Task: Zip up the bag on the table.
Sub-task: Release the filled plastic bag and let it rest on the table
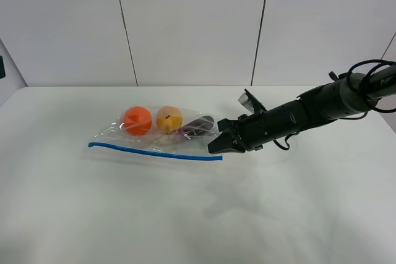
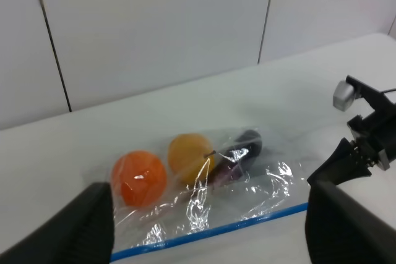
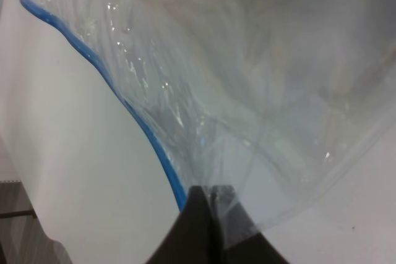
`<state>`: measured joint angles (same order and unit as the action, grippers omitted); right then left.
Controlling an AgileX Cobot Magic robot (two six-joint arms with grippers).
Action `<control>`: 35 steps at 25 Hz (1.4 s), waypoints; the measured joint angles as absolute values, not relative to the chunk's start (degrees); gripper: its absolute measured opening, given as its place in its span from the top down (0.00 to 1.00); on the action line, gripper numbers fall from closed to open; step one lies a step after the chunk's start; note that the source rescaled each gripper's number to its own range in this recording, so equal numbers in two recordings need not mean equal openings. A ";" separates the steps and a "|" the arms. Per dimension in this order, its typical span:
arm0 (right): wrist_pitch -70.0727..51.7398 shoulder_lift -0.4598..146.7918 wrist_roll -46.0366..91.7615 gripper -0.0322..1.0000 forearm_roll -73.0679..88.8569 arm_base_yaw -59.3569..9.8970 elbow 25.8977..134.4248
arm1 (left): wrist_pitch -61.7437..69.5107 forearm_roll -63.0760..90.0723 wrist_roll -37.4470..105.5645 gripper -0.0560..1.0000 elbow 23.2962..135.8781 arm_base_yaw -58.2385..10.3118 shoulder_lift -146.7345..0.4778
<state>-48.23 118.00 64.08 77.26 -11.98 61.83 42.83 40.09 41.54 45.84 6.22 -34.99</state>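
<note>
The clear bag (image 1: pixel 162 135) lies on the white table (image 1: pixel 198 214) with an orange ball (image 1: pixel 137 120), a yellow-orange fruit (image 1: pixel 169 119) and a dark eggplant (image 1: pixel 198 125) inside. Its blue zip strip (image 1: pixel 154 151) runs along the near edge. My right gripper (image 1: pixel 215 146) is at the bag's right end, and in the right wrist view its fingers (image 3: pixel 199 214) are pinched on the plastic (image 3: pixel 260 91) beside the end of the strip (image 3: pixel 124 100). My left gripper (image 2: pixel 210 230) is open, high up and away from the bag (image 2: pixel 260 187), and does not show in the exterior view.
The right arm (image 1: pixel 309 112) reaches in from the right over the table; it also shows in the left wrist view (image 2: pixel 365 146). A white panelled wall (image 1: pixel 192 23) stands behind the table's far edge.
</note>
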 joint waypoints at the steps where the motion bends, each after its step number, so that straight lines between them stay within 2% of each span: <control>1: -48.35 118.00 64.08 0.97 77.25 -11.98 61.83 | 42.83 39.97 41.54 0.20 45.67 6.22 -34.79; 11: -48.72 118.00 63.95 0.97 76.40 -11.98 61.83 | 42.45 39.97 41.72 0.20 45.60 3.40 -30.78; 18: -48.72 118.00 63.93 0.97 76.38 -11.98 61.83 | 42.45 36.27 41.00 0.20 45.60 -1.43 -30.60; 26: -48.72 118.00 63.93 0.97 76.25 -11.98 61.83 | 39.75 24.76 32.90 0.20 42.91 -1.54 -30.60; 31: -48.72 118.00 63.93 0.97 76.25 -11.98 61.83 | 34.87 23.36 31.95 0.20 37.78 -1.54 -30.60; 35: -48.72 118.00 63.93 0.97 76.25 -11.98 61.83 | 37.65 23.44 31.17 0.20 37.28 -1.54 -30.60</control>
